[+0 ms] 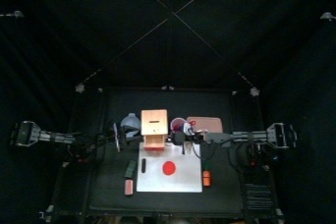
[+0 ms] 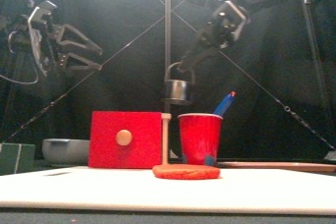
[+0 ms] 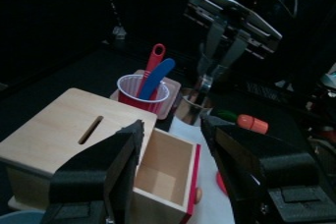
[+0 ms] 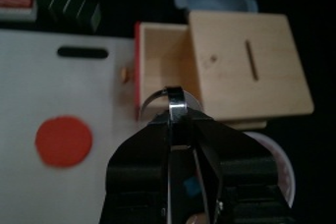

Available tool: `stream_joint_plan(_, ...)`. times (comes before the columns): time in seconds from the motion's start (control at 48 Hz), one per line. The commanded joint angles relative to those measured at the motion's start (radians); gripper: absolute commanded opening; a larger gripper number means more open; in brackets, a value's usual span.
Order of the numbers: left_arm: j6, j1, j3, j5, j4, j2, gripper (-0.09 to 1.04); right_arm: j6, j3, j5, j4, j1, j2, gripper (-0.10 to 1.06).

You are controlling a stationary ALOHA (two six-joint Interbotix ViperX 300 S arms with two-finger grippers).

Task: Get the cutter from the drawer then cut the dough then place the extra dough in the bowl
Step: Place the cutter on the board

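Right hand (image 4: 178, 110): clenched on the wire handle of the cutter (image 2: 178, 90), jaws pressed together with the wire loop showing just past the tips. The cutter hangs in the air, clear of the table, above the gap between the red drawer front (image 2: 125, 140) and the red cup (image 2: 199, 138).

Left hand (image 3: 178, 132): released, jaws wide apart, nothing between them. It hovers by the open drawer, on the side toward the table's left edge.

Wooden box (image 1: 157, 122): mid-table, slot on top. Its drawer is pulled out toward the table's front edge, and the drawer front stands at the back edge of the cutting board (image 1: 184, 184).

Dough (image 1: 168, 167): flat red disc lying on the board, whole, near the middle of the table's front edge.

Bowl (image 1: 130, 123): just beside the box, toward the left edge.

The cup stands just right of the box and holds a blue knife (image 2: 225, 102) and a red knife (image 3: 153, 56).

Sushi roll (image 4: 66, 7): off the board, beside the edge with the grip hole.
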Motion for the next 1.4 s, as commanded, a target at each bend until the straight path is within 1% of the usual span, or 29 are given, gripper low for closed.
stream_joint_plan(0.021,0.005,0.015,-0.037,-0.005,0.002,0.002,0.86,0.002,0.104,-0.040,0.018,0.021,-0.067,0.53)
stream_joint_plan(0.167,0.005,0.032,-0.067,-0.003,0.003,0.006,0.86,0.002,0.189,-0.101,0.009,0.020,-0.063,0.53)
stream_joint_plan(0.25,0.005,0.029,-0.097,-0.002,0.017,0.023,0.86,0.000,0.210,-0.137,-0.003,0.002,-0.051,0.53)
stream_joint_plan(0.312,0.005,0.029,-0.112,0.000,0.025,0.040,0.86,0.000,0.216,-0.155,-0.012,-0.017,-0.037,0.53)
stream_joint_plan(0.396,0.005,0.029,-0.127,-0.002,0.028,0.063,0.86,0.000,0.216,-0.163,-0.011,-0.023,-0.023,0.53)
stream_joint_plan(0.604,0.006,0.031,-0.166,-0.002,0.041,0.098,0.86,0.002,0.206,-0.169,-0.006,-0.021,0.021,0.54)
stream_joint_plan(0.708,0.006,0.040,-0.169,-0.002,0.054,0.100,0.86,0.003,0.207,-0.170,0.012,-0.021,0.041,0.54)
stream_joint_plan(0.833,0.005,0.044,-0.166,-0.002,0.055,0.098,0.86,0.002,0.204,-0.170,0.074,-0.021,0.063,0.61)
stream_joint_plan(0.938,0.005,0.044,-0.166,-0.002,0.055,0.098,0.86,0.002,0.204,-0.170,0.101,-0.021,0.072,0.70)
stream_joint_plan(1.042,0.005,0.043,-0.164,-0.002,0.055,0.098,0.86,0.002,0.201,-0.170,0.101,-0.018,0.067,0.77)
stream_joint_plan(1.104,0.005,0.043,-0.164,-0.002,0.055,0.098,0.86,0.000,0.198,-0.170,0.101,-0.017,0.058,0.79)
stream_joint_plan(1.396,0.005,0.044,-0.166,-0.002,0.052,0.103,0.86,0.000,0.161,-0.170,0.094,0.003,0.006,0.79)
